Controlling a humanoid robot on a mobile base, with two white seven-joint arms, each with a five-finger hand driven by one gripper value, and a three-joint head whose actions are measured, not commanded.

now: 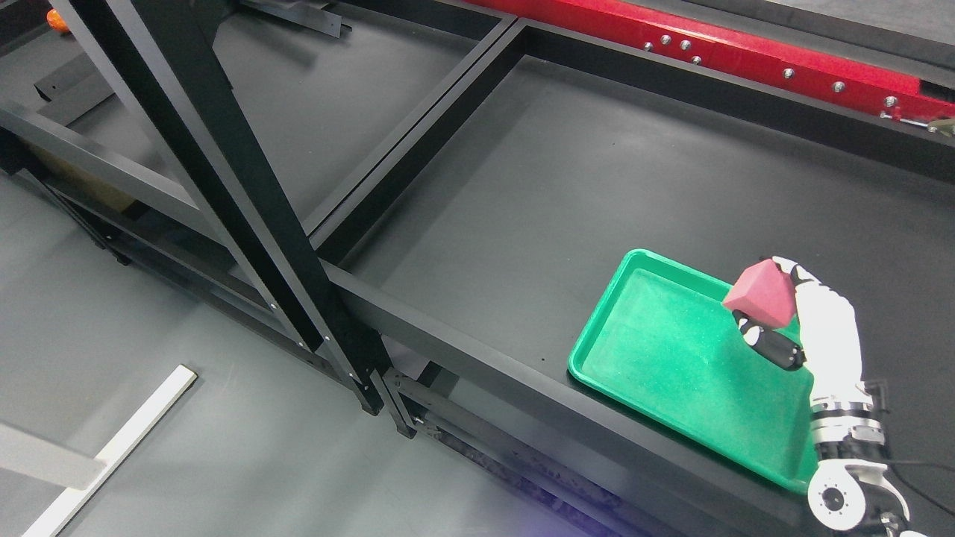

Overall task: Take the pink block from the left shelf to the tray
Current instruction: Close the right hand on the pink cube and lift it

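My right hand point(776, 313) rises from the lower right, white with black finger joints, and its fingers are shut on a pink block point(762, 294). The block hangs tilted above the right part of a green tray point(656, 350), which lies on the dark shelf surface near the front edge. The tray holds nothing else that I can see. My left hand is out of the picture.
A black shelf frame point(246, 201) runs diagonally across the left, with a crossbar point(418, 134) splitting the shelf into a left and a right bay. A red beam point(746, 52) lines the back. A white strip point(112, 447) lies on the grey floor at lower left.
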